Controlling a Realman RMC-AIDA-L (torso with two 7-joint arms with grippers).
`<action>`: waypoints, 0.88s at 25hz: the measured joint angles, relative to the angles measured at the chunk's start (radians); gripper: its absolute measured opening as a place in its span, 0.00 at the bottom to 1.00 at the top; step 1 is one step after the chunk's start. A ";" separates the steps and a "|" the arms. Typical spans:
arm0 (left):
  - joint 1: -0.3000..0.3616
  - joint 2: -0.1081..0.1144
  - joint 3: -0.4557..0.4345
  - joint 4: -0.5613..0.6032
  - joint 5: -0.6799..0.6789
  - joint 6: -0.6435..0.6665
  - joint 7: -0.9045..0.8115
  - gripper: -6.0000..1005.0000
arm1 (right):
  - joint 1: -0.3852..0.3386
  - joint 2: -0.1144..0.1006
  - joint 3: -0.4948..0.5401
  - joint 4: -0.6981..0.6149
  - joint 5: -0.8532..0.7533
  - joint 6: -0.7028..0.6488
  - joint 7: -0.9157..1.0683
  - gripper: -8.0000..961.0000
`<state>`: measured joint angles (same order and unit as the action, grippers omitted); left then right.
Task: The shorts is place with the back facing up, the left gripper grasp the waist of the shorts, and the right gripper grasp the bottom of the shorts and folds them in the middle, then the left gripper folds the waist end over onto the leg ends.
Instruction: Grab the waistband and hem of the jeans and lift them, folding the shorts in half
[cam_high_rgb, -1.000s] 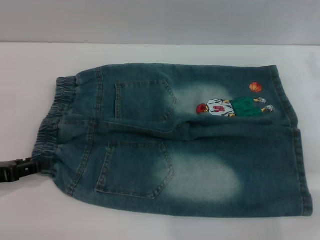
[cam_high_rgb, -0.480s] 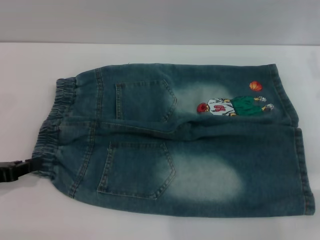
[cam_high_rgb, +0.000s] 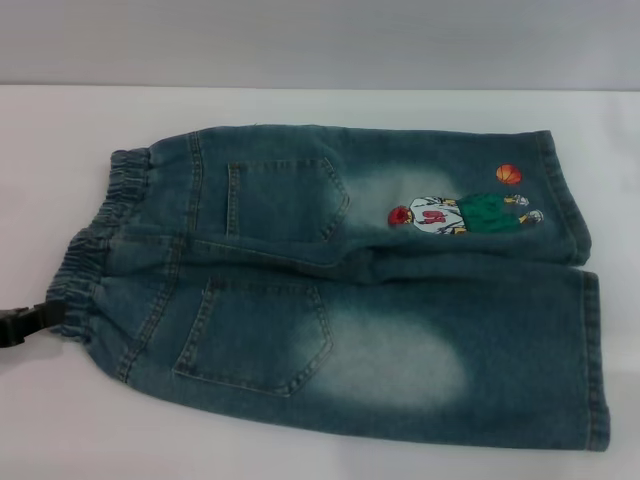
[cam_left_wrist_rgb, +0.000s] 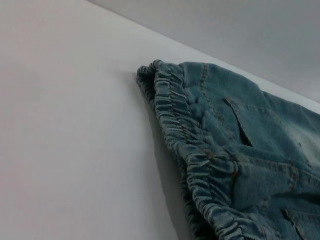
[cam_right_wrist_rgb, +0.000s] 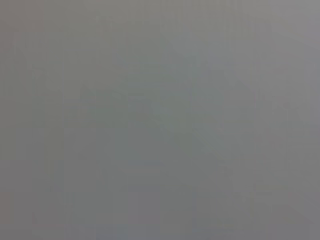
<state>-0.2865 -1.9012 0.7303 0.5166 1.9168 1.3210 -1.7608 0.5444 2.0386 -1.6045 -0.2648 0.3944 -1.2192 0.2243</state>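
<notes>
I see the faded blue-green denim shorts (cam_high_rgb: 350, 290) lying back-up; my black left gripper (cam_high_rgb: 48, 318) meets their puckered elastic waistband (cam_high_rgb: 95, 245), grip unclear.

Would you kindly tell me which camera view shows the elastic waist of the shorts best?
The left wrist view: the waist of the shorts runs down its middle close up, its puckers distinct. The head view shows the whole band smaller, with the left hand at its near corner. The right wrist view shows none of it.
</notes>
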 joint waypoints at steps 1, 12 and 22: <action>0.000 0.000 0.000 0.000 0.000 0.000 0.000 0.05 | -0.009 -0.009 0.002 -0.026 -0.042 0.000 0.071 0.76; -0.003 -0.021 -0.034 0.010 -0.001 0.002 0.006 0.05 | 0.041 -0.195 0.081 -0.139 -0.723 -0.189 0.817 0.76; -0.016 -0.029 -0.070 0.013 -0.002 -0.002 0.007 0.05 | 0.074 -0.238 0.457 -0.313 -1.577 -0.495 1.115 0.76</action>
<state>-0.3023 -1.9302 0.6599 0.5294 1.9143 1.3191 -1.7539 0.6181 1.8006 -1.1479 -0.5780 -1.1825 -1.7145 1.3391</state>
